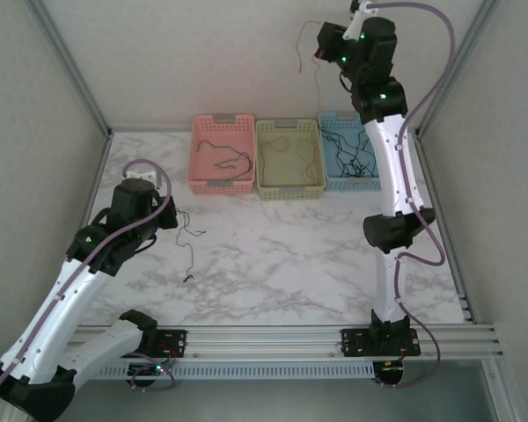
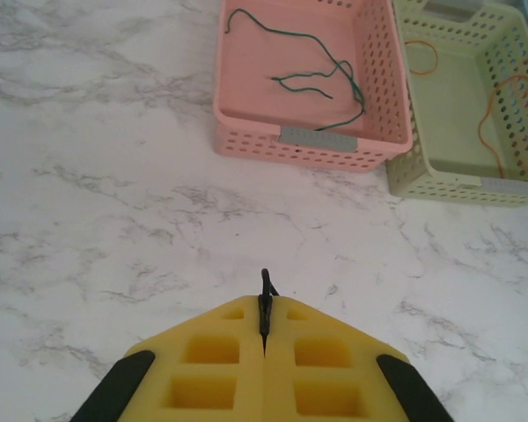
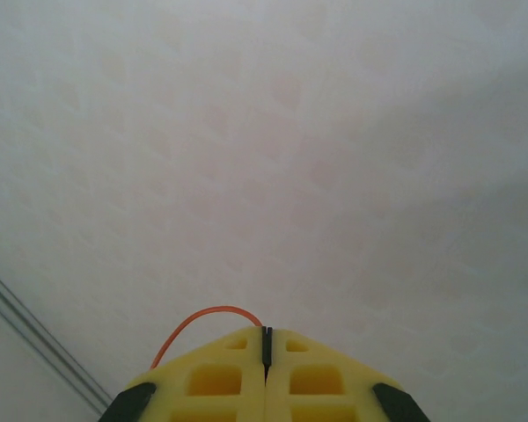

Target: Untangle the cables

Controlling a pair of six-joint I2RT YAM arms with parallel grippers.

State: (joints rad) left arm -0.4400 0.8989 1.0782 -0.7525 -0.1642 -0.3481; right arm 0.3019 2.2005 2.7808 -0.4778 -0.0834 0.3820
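Observation:
My left gripper [image 1: 169,220] hovers well above the left part of the marble table, shut on a thin black cable [image 1: 187,242] that trails down to the tabletop. In the left wrist view the yellow fingertips [image 2: 265,308] pinch that black cable [image 2: 266,283]. My right gripper [image 1: 318,50] is raised high at the back, shut on a red-orange cable [image 1: 317,83] that hangs down above the baskets. The right wrist view shows an orange cable [image 3: 202,316] arcing left out of the shut gripper [image 3: 266,341], against the white wall.
Three baskets stand in a row at the back: pink [image 1: 196,158] with a dark green cable [image 2: 321,66], yellow-green [image 1: 260,163] with orange cable [image 2: 502,101], blue [image 1: 327,149] with dark cables. White walls close in the table on both sides.

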